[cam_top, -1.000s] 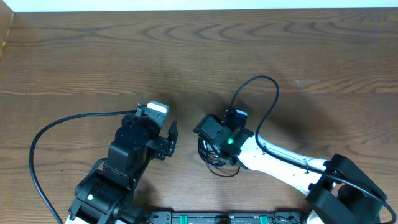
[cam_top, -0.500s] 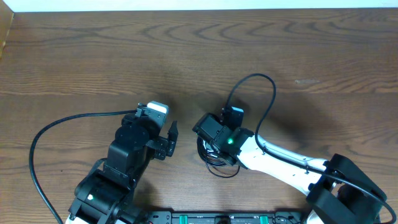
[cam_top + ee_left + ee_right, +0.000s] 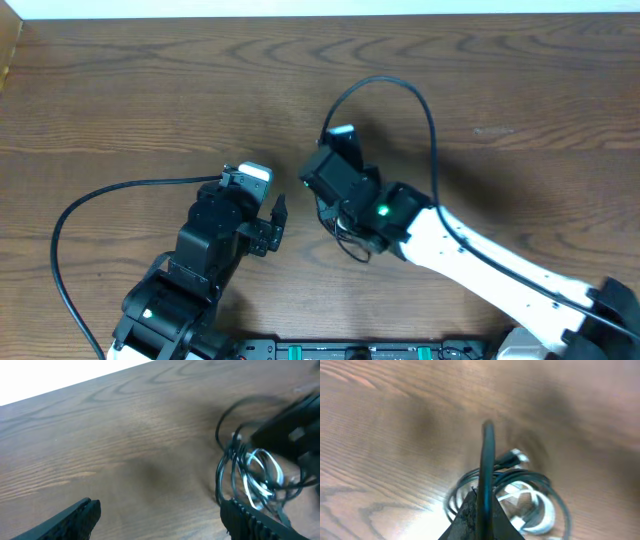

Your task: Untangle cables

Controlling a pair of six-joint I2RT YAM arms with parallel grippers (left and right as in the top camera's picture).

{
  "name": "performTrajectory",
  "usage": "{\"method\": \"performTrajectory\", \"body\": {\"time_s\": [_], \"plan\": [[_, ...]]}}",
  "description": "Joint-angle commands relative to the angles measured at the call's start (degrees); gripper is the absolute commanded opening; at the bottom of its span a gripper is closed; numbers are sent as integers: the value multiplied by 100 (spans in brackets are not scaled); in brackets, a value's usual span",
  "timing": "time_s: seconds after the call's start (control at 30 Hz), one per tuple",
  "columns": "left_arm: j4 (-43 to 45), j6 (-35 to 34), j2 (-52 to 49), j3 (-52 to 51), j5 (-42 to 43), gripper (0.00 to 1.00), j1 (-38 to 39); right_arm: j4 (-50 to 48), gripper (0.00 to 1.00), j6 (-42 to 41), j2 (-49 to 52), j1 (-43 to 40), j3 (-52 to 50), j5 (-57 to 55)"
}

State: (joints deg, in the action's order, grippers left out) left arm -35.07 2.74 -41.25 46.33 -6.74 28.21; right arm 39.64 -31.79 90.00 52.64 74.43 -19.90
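The cables (image 3: 347, 236) are a tangled coil of thin black cords and one white cord, just below my right wrist in the overhead view. My right gripper (image 3: 482, 507) is shut on a black cord of the tangle, and the coil (image 3: 522, 497) hangs blurred beneath the fingers. In the overhead view the right gripper (image 3: 336, 212) is mostly hidden under its own wrist. My left gripper (image 3: 277, 222) is open and empty, a little left of the tangle. The left wrist view shows its jaws (image 3: 165, 520) wide apart, with the tangle (image 3: 250, 472) just past the right finger.
The wooden table (image 3: 150, 90) runs to a white edge at the back. A thick black arm wire (image 3: 425, 110) loops over the right arm. Another arm wire (image 3: 60, 230) curves out left of the left arm.
My right arm has swung left and away from the front edge, its wrist now further up the table, with the cord held in it. The left arm has not moved.
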Motion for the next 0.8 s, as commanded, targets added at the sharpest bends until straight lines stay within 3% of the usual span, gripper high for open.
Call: {"method": "performTrajectory", "body": {"time_s": [0.0, 0.53, 0.63, 0.77], "plan": [[-81, -92, 4, 83, -13, 82, 11, 310, 1, 678, -184, -92, 457, -291], [-146, -302, -389, 79, 190, 82, 11, 1416, 1, 1585, -522, -166, 2328, -546], [-37, -249, -634, 79, 481, 71, 11, 1412, 1, 1613, -640, -166, 2505, -544], [435, -114, -1051, 79, 809, 71, 13, 1423, 2, 1622, -748, -166, 2568, -544]]}}
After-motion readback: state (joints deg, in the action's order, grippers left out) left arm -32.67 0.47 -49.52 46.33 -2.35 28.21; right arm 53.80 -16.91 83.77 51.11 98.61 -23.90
